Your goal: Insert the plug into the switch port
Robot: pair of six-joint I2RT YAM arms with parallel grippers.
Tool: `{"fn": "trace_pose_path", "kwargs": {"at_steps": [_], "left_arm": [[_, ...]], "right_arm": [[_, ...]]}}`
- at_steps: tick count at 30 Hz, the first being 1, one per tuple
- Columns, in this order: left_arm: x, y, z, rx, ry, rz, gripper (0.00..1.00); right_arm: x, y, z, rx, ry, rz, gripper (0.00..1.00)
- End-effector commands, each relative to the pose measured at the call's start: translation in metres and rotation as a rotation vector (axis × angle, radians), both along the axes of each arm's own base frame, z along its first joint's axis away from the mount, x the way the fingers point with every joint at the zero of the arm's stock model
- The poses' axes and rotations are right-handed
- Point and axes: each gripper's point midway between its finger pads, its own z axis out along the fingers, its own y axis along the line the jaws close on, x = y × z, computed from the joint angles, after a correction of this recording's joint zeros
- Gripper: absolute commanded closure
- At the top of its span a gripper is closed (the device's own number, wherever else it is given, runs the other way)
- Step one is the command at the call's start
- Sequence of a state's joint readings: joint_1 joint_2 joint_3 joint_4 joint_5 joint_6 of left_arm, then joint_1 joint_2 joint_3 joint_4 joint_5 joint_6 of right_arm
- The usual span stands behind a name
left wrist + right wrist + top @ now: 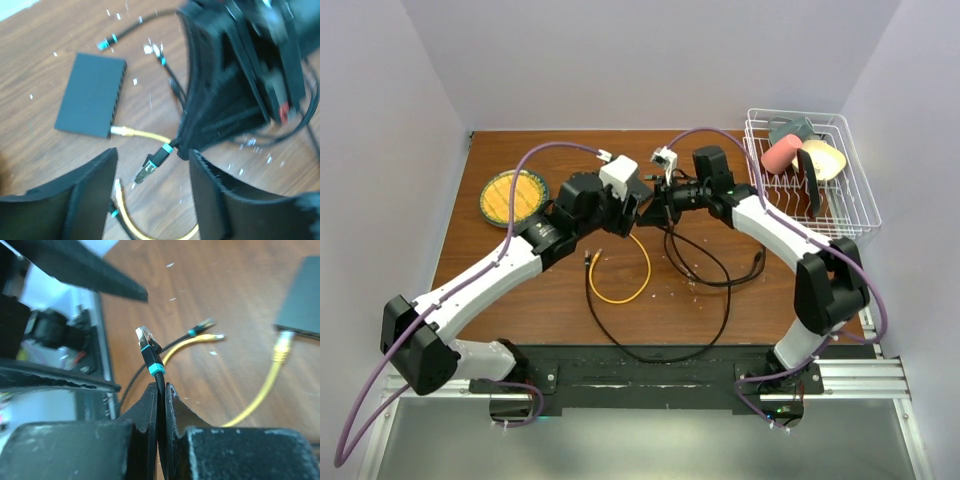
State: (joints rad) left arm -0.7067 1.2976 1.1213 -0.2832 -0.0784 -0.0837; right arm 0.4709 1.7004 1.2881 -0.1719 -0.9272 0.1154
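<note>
Plug [147, 351]: seemingly metal tip, teal-banded black boot | right hand [161, 388] clamps its cable [159, 379] | left hand [152, 155] released

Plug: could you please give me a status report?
Right hand shut on black cable just behind plug. Left hand open, empty. Plug short of switch box; yellow cable already occupies one port.

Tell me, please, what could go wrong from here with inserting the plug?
The right gripper pinches only the thin black cable below its teal-banded plug, so the plug may bend aside when pushed.
The flat dark grey switch box lies unheld, the left gripper open; it may slide away.
</note>
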Motion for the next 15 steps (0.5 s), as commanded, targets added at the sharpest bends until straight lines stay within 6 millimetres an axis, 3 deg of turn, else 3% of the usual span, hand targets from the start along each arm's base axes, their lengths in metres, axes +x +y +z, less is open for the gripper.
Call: {"fn": "trace_pose_path", "kwargs": {"at_steps": [1, 4, 5, 6, 7, 8, 10, 11, 12, 14, 15], "left_arm": [[0.028, 0.001, 0.046, -0.181, -0.04, 0.099, 0.32], [0.034, 0.006, 0.052, -0.3, 0.011, 0.059, 0.29], [0.029, -0.002, 0.058, -0.361, 0.039, -0.019, 0.29], [0.036, 0.009, 0.055, -0.397, 0.057, -0.015, 0.28], [0.034, 0.008, 0.059, -0.461, 0.089, -0.039, 0.28], [0.027, -0.002, 0.076, -0.536, 0.073, -0.156, 0.28], [0.023, 0.003, 0.076, -0.655, 0.139, -0.204, 0.28], [0.012, -0.003, 0.097, -0.716, 0.094, -0.33, 0.27], [0.01, 0.003, 0.09, -0.754, 0.118, -0.348, 0.27], [-0.001, 0.001, 0.104, -0.854, 0.141, -0.44, 0.27], [-0.002, 0.001, 0.102, -0.871, 0.162, -0.452, 0.27]], "right_arm": [[0.014, -0.022, 0.031, -0.066, -0.183, -0.166, 1.0], [0.021, -0.034, 0.036, -0.093, -0.246, -0.255, 1.0], [0.021, -0.038, 0.049, -0.078, -0.293, -0.278, 1.0], [0.026, -0.043, 0.051, -0.093, -0.32, -0.317, 1.0], [0.026, -0.047, 0.051, -0.1, -0.335, -0.331, 1.0], [0.026, -0.051, 0.058, -0.098, -0.37, -0.351, 1.0], [0.029, -0.057, 0.063, -0.113, -0.401, -0.384, 1.0], [0.029, -0.06, 0.068, -0.114, -0.421, -0.392, 1.0], [0.028, -0.06, 0.069, -0.111, -0.426, -0.395, 1.0], [0.029, -0.062, 0.072, -0.112, -0.437, -0.401, 1.0], [0.029, -0.062, 0.075, -0.107, -0.442, -0.402, 1.0]]}}
